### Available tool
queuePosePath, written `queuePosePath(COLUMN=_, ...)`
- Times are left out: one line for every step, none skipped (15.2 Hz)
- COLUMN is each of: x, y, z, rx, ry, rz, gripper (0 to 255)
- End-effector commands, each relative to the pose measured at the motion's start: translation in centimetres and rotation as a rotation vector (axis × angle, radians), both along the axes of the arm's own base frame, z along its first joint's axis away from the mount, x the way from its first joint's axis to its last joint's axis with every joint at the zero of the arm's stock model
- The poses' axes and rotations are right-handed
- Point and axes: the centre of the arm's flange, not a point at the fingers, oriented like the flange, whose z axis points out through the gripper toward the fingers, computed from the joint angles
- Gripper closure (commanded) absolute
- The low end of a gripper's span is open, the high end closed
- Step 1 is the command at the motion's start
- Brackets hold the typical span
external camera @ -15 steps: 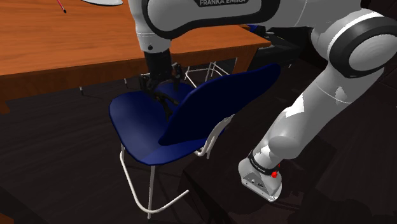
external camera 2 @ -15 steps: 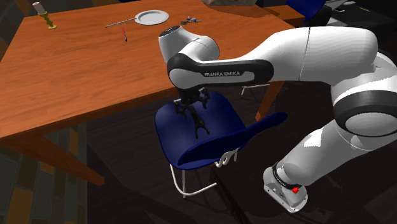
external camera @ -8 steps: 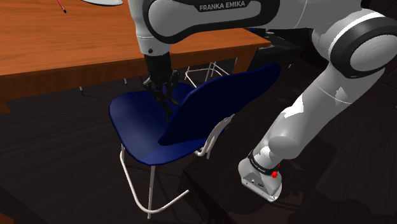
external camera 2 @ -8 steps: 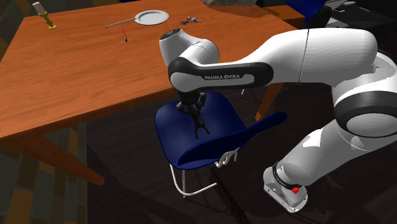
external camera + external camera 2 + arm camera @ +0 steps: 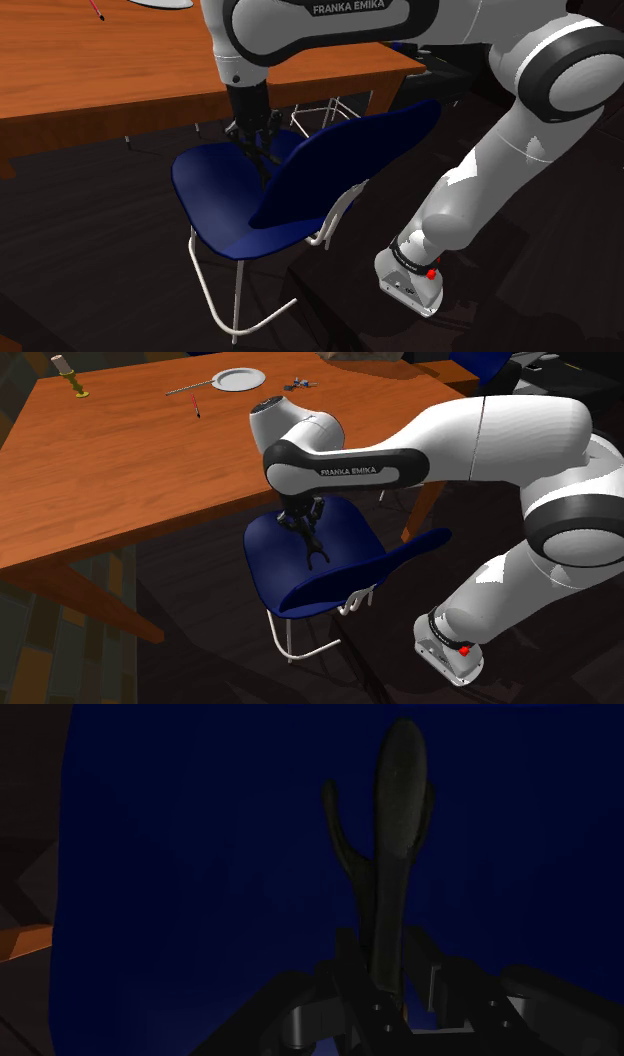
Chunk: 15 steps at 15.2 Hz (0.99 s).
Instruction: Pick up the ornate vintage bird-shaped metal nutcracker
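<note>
Nearest, the white Franka arm with dark joints rises from its base and bends over the backrest of a dark-blue moulded chair with white tube legs. This reach lets the black jaws come almost straight down onto the seat rather than through the back. The chair stands pulled out from the table, which leaves its seat open from above. On the seat's far part, toward the shoulder view's right, lies the dark, slender bird-shaped nutcracker, its long rounded end pointing away from the hand. The jaws are narrowed onto its near end. In the wrist view the stem runs out from between them with both sides pressed against it, so I judge it clasped. It appears to rest on the seat, not yet lifted. Beyond the chair stretches the orange-brown wooden table. A white round plate sits at its far edge, well apart from the grasp.
</note>
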Motion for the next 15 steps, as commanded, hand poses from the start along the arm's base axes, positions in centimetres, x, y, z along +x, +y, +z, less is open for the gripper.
queuePosePath(x=0.1, y=-0.1, z=0.8, rx=0.000, ry=0.001, rz=-0.003, gripper=255)
queuePosePath(x=0.1, y=-0.1, z=1.3, rx=0.000, ry=0.001, rz=-0.003, gripper=255)
queuePosePath(x=0.1, y=-0.1, z=1.8, rx=0.000, ry=0.001, rz=-0.003, gripper=255)
queuePosePath(x=0.1, y=-0.1, z=2.4, rx=0.000, ry=0.001, rz=-0.003, gripper=255)
queuePosePath(x=0.1, y=-0.1, z=2.9, rx=0.000, ry=0.001, rz=-0.003, gripper=255)
queuePosePath(x=0.1, y=-0.1, z=3.4, rx=0.000, ry=0.001, rz=-0.003, gripper=255)
queuePosePath(x=0.1, y=-0.1, z=3.9, rx=0.000, ry=0.001, rz=-0.003, gripper=255)
queuePosePath(x=0.1, y=-0.1, z=4.5, rx=0.000, ry=0.001, rz=-0.003, gripper=255)
queuePosePath(x=0.1, y=-0.1, z=5.0, rx=0.000, ry=0.001, rz=-0.003, gripper=255)
queuePosePath(x=0.1, y=-0.1, z=5.5, rx=0.000, ry=0.001, rz=-0.003, gripper=255)
queuePosePath(x=0.1, y=-0.1, z=6.1, rx=0.000, ry=0.001, rz=-0.003, gripper=255)
queuePosePath(x=0.1, y=-0.1, z=6.6, rx=0.000, ry=0.001, rz=-0.003, gripper=255)
queuePosePath(x=0.1, y=-0.1, z=7.1, rx=0.000, ry=0.001, rz=-0.003, gripper=255)
queuePosePath(x=0.1, y=-0.1, z=7.2, rx=0.000, ry=0.001, rz=-0.004, gripper=255)
queuePosePath(x=0.1, y=-0.1, z=7.2, rx=0.000, ry=0.001, rz=-0.004, gripper=255)
